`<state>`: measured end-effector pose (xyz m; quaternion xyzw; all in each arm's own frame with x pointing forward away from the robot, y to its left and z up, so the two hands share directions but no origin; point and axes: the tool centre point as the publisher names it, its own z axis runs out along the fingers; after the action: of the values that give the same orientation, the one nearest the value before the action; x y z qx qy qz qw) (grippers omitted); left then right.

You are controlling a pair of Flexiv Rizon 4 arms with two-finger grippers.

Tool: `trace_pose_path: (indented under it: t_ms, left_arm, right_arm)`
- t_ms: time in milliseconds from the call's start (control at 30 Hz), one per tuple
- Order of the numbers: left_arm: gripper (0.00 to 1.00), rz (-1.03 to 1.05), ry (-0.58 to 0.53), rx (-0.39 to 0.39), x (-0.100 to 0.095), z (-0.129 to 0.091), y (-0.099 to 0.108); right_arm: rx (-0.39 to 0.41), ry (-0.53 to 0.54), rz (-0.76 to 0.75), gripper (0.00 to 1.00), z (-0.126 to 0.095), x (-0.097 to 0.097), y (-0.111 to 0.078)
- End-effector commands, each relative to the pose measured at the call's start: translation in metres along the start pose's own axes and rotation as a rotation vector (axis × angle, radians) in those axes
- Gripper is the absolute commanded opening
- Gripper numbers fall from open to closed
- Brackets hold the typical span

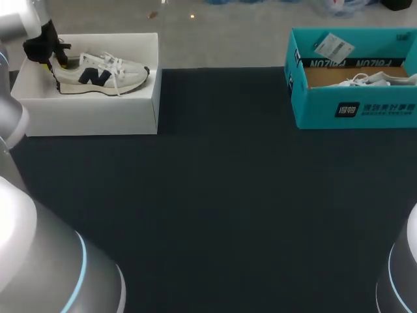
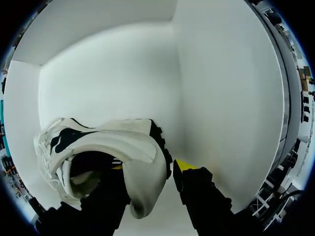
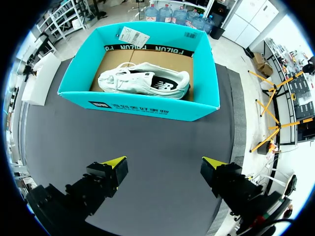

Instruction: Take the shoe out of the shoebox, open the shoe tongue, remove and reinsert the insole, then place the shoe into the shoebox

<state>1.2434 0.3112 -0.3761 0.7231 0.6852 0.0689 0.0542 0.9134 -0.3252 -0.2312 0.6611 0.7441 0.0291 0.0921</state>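
The shoe (image 1: 101, 73), a pale sneaker with a dark side mark and white laces, sits upright inside the white shoebox (image 1: 91, 114) in the upper left of the head view, with its toe toward the middle of the frame and its heel toward the left edge. The left end effector (image 1: 51, 55) is at that heel. In the left wrist view the shoe (image 2: 123, 147) lies toe away from the left end effector (image 2: 150, 166), which is clamped on the heel: one finger is down inside the shoe's opening and the other is against the back of the heel, with the box's white wall (image 2: 221, 98) just beside it.

The dark worktop (image 1: 215, 195) fills the middle of the head view. In its upper right stands a teal box (image 1: 326, 111) holding a second shoe (image 1: 371, 79), white, with a paper tag (image 1: 333, 47) on its far wall.

In the right wrist view the right end effector (image 3: 164, 162) hangs over bare worktop with fingers spread wide and nothing between them, the teal box (image 3: 138, 105) well ahead of it.
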Motion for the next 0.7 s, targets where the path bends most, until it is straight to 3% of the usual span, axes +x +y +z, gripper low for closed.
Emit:
trace_pose_path:
  t_ms: [33,400,700]
  left_arm:
    - [0.46,0.003,-0.008,0.278,0.005,0.008,0.012]
    - [0.41,0.001,-0.009,0.298,0.006,0.015,0.011]
    - [0.42,-0.001,-0.008,0.316,0.006,0.021,0.01]
  right_arm:
    - [-0.001,0.0,0.0,1.0,0.001,0.0,0.0]
    - [-0.001,0.0,0.0,1.0,0.001,0.0,0.0]
    - [-0.001,0.0,0.0,1.0,0.001,0.0,0.0]
